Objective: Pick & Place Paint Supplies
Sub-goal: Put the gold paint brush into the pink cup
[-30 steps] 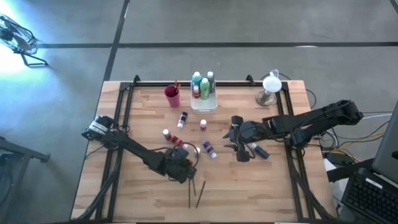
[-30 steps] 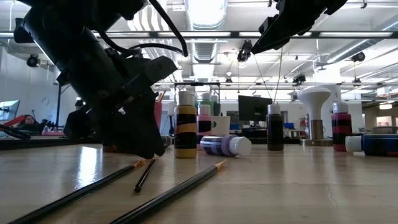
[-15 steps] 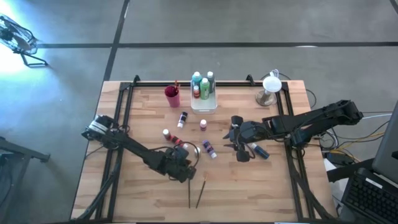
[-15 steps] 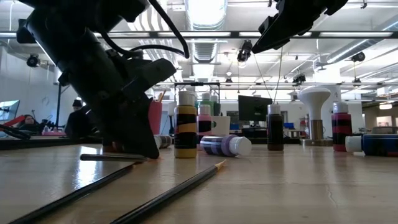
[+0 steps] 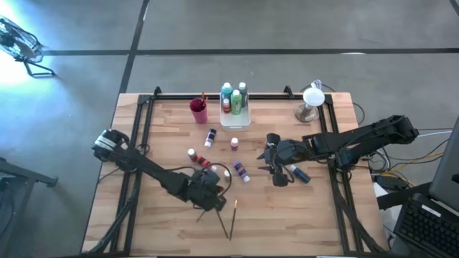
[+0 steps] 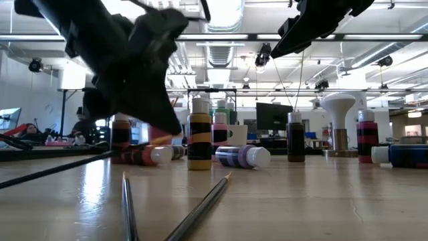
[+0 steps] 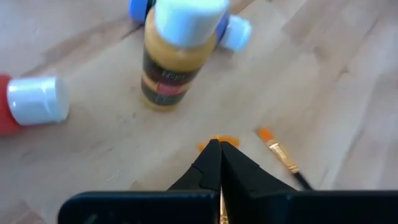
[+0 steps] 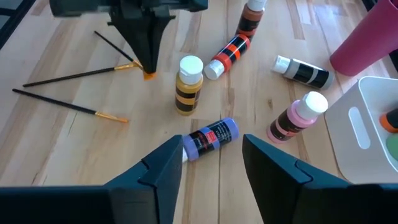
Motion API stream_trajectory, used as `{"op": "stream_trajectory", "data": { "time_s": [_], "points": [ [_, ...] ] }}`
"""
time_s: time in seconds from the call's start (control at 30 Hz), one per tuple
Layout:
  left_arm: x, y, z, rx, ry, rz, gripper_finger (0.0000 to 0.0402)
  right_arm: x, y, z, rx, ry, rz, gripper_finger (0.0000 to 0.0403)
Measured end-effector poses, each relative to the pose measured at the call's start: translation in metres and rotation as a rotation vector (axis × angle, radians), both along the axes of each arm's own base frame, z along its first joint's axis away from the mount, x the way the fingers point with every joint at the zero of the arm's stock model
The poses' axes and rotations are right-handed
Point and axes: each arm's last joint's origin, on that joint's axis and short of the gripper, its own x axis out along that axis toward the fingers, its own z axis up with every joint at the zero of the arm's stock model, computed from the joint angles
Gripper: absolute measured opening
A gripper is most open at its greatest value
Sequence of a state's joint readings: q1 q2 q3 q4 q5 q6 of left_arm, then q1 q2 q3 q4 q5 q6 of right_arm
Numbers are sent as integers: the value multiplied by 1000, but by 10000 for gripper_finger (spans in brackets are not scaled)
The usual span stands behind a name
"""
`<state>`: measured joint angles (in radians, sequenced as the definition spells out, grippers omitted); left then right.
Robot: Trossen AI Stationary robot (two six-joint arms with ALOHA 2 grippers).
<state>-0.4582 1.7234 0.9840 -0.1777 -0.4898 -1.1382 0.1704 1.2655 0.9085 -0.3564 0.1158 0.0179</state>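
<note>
Had the left gripper (image 7: 214, 152) pinched shut on a paintbrush (image 8: 81, 74) right by its orange bristles, so probably needed a slow, level lift, swinging the handle clear of the mustard bottle (image 8: 188, 87).

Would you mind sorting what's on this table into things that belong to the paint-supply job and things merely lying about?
Job:
- ochre paint bottle
- purple bottle, lying down
- pink bottle
- paintbrush held in left gripper
- loose paintbrush
- bottles in tray
- magenta cup
- white tray

Lying about:
- white stand

Red bottle (image 7: 15, 112) cut by the edge, blue bottle (image 7: 233, 28) mostly hidden (behind the ochre bottle (image 7: 174, 59))
</note>
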Motion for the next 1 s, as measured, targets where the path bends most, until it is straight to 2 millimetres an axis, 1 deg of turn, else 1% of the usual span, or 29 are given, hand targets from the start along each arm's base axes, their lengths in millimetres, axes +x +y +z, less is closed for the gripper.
{"op": "stream_trajectory", "data": {
  "time_s": [0.1, 0.23, 0.47, 0.53, 0.6, 0.7, 0.77, 0.87, 1.0],
  "points": [
    [-3, -1, 10, 14, -32, -11, 1, 0, 0, 0, 0, -1, -1, 171],
    [-14, -1, 28, 44, -58, -17, 1, 0, 0, 0, 0, 1, 0, 173],
    [-43, 5, 71, 113, -132, 7, 0, 0, 0, 0, 0, 4, -2, 154],
    [-51, 7, 82, 131, -157, 9, 0, 0, 0, 0, 0, 4, -2, 148],
    [-57, 9, 89, 132, -162, -10, 0, 0, 0, 0, 0, 6, -1, 143],
    [-59, 8, 89, 134, -157, -26, 1, 0, 0, 0, 0, 6, -1, 136],
    [-57, 6, 83, 132, -127, -44, 3, 0, 0, 0, 0, 6, -1, 133],
    [-52, 6, 70, 152, -67, -47, 14, 0, 0, 0, 0, 5, -1, 133],
    [-40, 10, 50, 120, 18, -43, 49, 0, 0, 0, 1, 4, -5, 144]
  ]
}}
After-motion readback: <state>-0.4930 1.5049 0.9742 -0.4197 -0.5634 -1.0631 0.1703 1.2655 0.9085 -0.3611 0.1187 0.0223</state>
